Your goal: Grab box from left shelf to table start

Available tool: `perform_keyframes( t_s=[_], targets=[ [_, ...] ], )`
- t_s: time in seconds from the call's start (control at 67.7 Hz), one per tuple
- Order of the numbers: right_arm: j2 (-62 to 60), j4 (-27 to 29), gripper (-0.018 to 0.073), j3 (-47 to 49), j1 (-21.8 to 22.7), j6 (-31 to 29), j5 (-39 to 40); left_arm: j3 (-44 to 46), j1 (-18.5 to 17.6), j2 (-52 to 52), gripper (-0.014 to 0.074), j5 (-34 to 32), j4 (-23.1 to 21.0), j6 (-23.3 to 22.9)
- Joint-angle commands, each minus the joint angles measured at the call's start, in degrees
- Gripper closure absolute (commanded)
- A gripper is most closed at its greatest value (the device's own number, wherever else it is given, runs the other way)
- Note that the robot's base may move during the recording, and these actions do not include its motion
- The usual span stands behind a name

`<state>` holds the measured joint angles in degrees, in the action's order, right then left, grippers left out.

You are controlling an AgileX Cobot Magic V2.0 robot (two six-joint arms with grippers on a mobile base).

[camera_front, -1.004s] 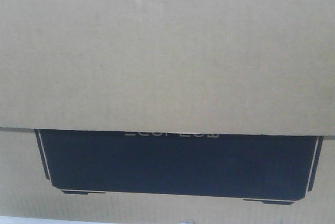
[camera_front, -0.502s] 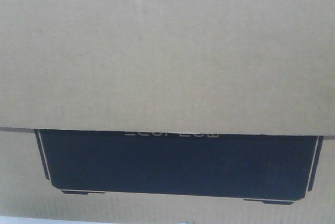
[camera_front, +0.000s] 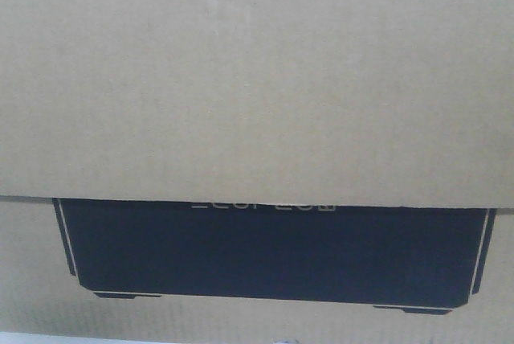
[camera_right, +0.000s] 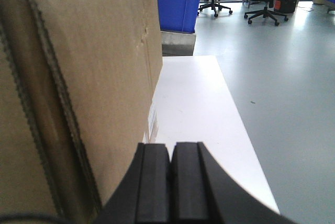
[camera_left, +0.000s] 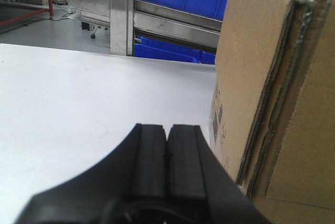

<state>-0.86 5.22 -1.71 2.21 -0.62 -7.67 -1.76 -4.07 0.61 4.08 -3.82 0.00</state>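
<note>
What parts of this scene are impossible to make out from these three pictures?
- Front view: the cardboard box fills the frame, hiding everything behind it.
- Front view: the lettering atop the black panel is cut by a flap and blurred.
- Left wrist view: the box's small label is too small to read.
- Right wrist view: the box hides whatever lies to its left.

The box (camera_front: 257,79) fills my front view and blocks it. Bare white table (camera_left: 78,103) lies left of it, and a strip of table (camera_right: 199,109) lies right.
</note>
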Motion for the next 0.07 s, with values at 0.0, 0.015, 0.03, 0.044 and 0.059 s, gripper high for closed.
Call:
perform_keyframes(
  t_s=[0.0, 0.015, 0.03, 0.044, 0.059],
  targets=[
    [-0.29, 0.24, 0.0501, -0.22, 0.26, -0.03, 5.26, 0.22, 0.07, 0.88, 0.0696, -5.06, -0.41, -0.31],
    [-0.29, 0.24, 0.0501, -0.22, 0.26, -0.03, 5.26, 0.22, 0.07, 0.88, 0.0696, -5.06, -0.41, -0.31],
    [-0.29, 0.24, 0.0501, -0.22, 0.26, -0.03, 5.26, 0.22, 0.07, 0.88, 0.0696, -5.06, -0.41, -0.31],
    [-0.29, 0.24, 0.0501, -0.22, 0.26, -0.03, 5.26, 0.22, 0.07, 0.88, 0.0696, -5.06, -0.41, -0.31],
    [-0.29, 0.24, 0.0501, -0.22, 0.26, -0.03, 5.26, 0.22, 0.07, 0.88, 0.0696, -5.06, -0.41, -0.31]
  ],
)
